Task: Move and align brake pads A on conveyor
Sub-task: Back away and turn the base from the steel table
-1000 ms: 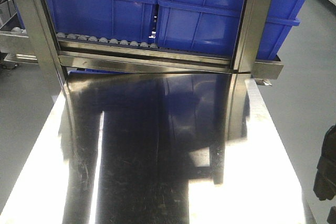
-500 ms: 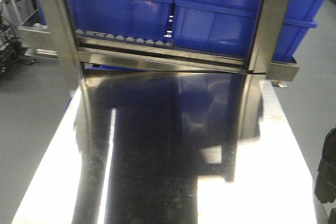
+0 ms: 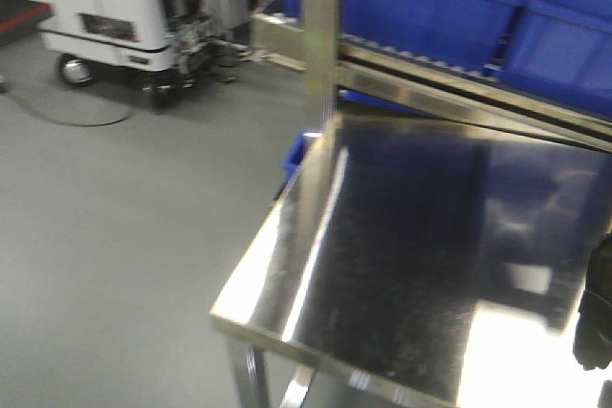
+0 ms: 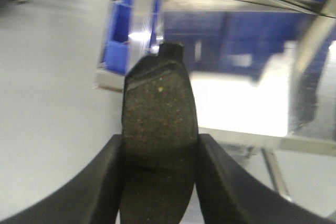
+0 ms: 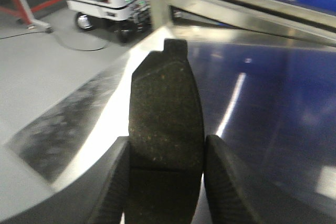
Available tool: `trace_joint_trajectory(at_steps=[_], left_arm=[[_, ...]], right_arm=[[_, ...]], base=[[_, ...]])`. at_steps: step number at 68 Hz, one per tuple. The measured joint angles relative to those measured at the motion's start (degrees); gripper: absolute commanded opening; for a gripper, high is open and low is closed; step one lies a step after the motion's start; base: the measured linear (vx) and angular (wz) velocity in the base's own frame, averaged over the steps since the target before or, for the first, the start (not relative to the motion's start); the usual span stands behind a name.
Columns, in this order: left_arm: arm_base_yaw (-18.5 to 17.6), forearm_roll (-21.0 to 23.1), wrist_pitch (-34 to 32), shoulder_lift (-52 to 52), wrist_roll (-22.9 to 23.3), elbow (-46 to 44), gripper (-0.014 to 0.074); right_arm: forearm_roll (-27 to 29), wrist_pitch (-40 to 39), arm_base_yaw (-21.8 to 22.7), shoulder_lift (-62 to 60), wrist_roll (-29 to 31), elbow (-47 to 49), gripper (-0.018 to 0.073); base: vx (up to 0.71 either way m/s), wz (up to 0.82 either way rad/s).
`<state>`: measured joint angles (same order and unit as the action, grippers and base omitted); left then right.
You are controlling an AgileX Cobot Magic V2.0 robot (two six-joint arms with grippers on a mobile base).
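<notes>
My left gripper is shut on a dark-grey brake pad that sticks out forward between the fingers, its groove level with the fingertips. My right gripper is shut on a second dark-grey brake pad, held the same way above the shiny steel table. In the front view only a dark part of the right arm shows at the right edge. The conveyor is out of view.
The steel table fills the right of the front view, its near-left corner in front. Behind it stands a steel rack with rollers and blue bins. A white wheeled machine stands on the grey floor at far left.
The front view has swung to the left: the table and rack have shifted right, and the grey floor and the white machine have come into view.
</notes>
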<state>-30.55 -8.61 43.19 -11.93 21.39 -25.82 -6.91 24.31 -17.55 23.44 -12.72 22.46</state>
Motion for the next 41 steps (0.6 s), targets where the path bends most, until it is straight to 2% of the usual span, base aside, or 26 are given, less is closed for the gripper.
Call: trace_joint_trajectory(at_steps=[41], left_arm=[[0.0,0.0,0.2,0.0,0.0,0.0,-0.0006]], right_arm=[[0.0,0.0,0.0,0.0,0.0,0.0,-0.0004]], base=[[-0.19,0.68]])
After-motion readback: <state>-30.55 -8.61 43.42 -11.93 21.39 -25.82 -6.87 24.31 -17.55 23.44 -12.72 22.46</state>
